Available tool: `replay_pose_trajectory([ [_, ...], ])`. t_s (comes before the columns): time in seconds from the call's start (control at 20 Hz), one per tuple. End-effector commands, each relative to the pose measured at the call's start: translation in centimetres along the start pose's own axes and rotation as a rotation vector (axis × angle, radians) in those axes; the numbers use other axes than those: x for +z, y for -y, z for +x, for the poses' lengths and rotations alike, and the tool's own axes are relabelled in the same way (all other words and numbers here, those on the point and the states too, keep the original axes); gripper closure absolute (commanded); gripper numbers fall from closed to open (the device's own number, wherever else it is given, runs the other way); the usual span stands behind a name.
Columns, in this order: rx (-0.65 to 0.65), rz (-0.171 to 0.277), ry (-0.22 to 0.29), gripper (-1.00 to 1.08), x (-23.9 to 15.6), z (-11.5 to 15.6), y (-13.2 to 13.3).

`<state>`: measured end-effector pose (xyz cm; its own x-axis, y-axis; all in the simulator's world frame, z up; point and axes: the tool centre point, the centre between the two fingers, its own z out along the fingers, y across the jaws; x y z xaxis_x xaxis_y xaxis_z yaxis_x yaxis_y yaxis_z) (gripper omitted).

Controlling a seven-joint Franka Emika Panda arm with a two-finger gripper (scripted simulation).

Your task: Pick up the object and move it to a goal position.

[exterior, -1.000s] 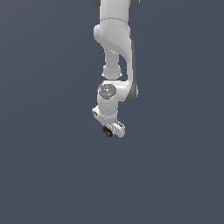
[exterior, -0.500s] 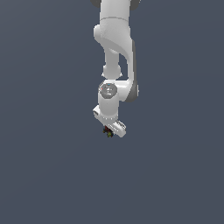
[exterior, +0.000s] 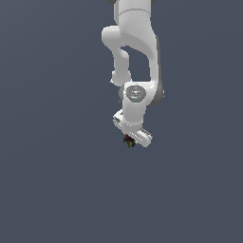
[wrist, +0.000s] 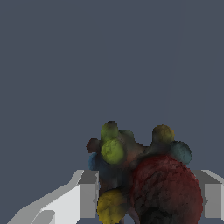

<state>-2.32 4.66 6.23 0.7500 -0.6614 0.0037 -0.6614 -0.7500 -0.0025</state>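
The object [exterior: 128, 140] is a tiny dark lump with dark red and yellow-green flecks, just below the white hand of the arm in the exterior view. In the wrist view the object [wrist: 140, 175] fills the space between the two white fingers [wrist: 87, 194], showing a big dark red ball and small yellow-green and teal knobs. My gripper [exterior: 129, 141] is shut on the object and holds it in the air. The fingertips are mostly hidden behind the hand in the exterior view.
The white arm [exterior: 135, 57] comes down from the top of the exterior view. Everything around it is a plain dark grey-blue background with no visible edges or other objects.
The arm with the held object has shifted slightly to the exterior view's right and a little up. The grip is unchanged.
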Motion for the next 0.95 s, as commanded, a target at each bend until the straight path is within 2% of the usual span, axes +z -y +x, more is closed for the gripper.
replay_pose_trajectory([
  [0.0, -0.001, 0.000, 0.000, 1.08, -1.2, -1.6, 2.1],
  [0.25, -0.001, -0.001, 0.001, 1.08, -3.4, -4.7, 6.4],
  [0.5, -0.001, -0.002, 0.002, 1.08, -5.1, -6.9, 9.6],
  [0.9, -0.002, -0.003, 0.003, 1.08, -6.1, -8.2, 11.6],
])
